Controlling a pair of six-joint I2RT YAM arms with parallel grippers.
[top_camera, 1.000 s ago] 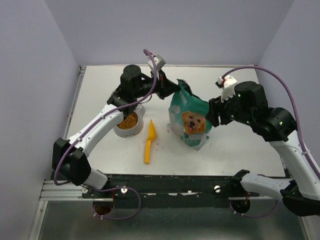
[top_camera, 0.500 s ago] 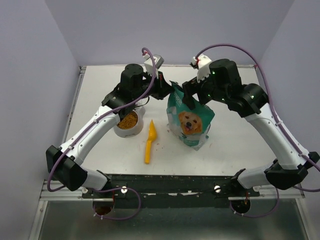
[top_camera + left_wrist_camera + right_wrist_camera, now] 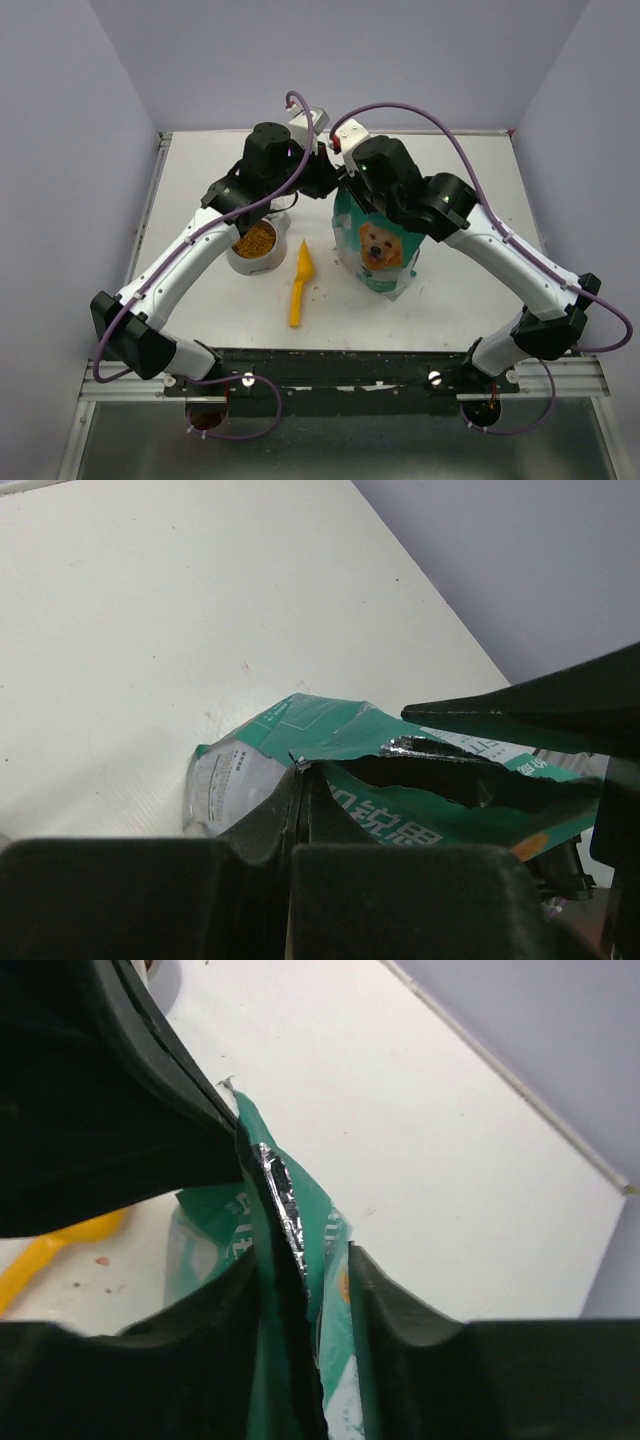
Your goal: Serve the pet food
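Note:
The pet food fills a white bowl left of centre. A teal-and-white bag with a dog picture stands upright in the middle of the table. My left gripper is shut on the bag's top left corner, and the left wrist view shows this pinch beside the gaping foil-lined mouth. My right gripper hangs over the bag's top. In the right wrist view its fingers stand apart on either side of the bag's top edges, and the gripper is open.
A yellow scoop lies on the table between bowl and bag, with a few stray crumbs beside it. Both grippers meet at the bag's top. Walls close in the table at the back and sides.
My right arm has swung from the bag's right side up and left to above its top, its jaws opening wide and then narrowing. The left gripper has kept its hold on the bag.

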